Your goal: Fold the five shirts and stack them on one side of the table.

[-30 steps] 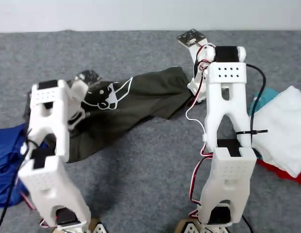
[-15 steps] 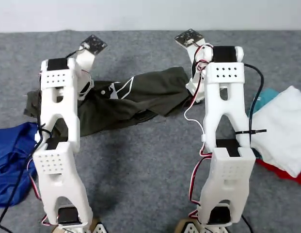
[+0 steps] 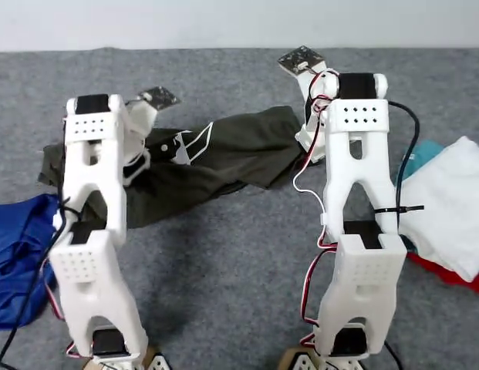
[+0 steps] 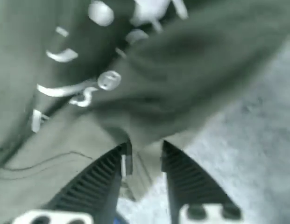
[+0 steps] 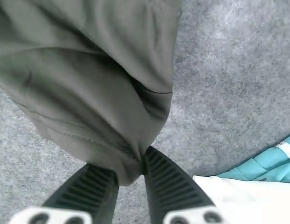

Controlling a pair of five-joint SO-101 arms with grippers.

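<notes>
**Between the two arms, olive shirt [image 3: 231, 146] lies crosswise on the table [image 3: 239, 262]**

Across the middle of the grey table the olive shirt forms a long rumpled band. Its long axis runs side to side with a slight slant. The end on the right arm's [image 3: 361, 193] side sits farther from the arm bases, and the end on the left arm's [image 3: 92, 200] side sits nearer them. A white print [image 3: 181, 142] faces up on the left half of the band, just beside the left arm's wrist.

Right gripper [image 5: 133, 163] is at the shirt's right end, pointing down at it. Its jaws are clamped on a bunched fold of the olive cloth, and the fold drops in between them. The rest of the shirt spreads away from the tips. Grey table shows on both sides of the fold.

Left gripper [image 4: 144, 145] is over the shirt's left half, close above the cloth and near the white print. Whether it grips the cloth or stands apart from it cannot be told. Olive cloth lies under and ahead of it, and a strip of table shows past the hem.

Blue shirt [image 3: 19, 254] lies crumpled at the table's left edge beside the left arm, near the olive shirt's left end. White shirt [image 3: 451, 204] lies on the right side, on top of the teal shirt [image 3: 428, 150] and the red shirt [image 3: 455, 276]. Teal pokes out on the far side of the pile, red on the near side. The right arm stands between this pile and the olive shirt.
</notes>
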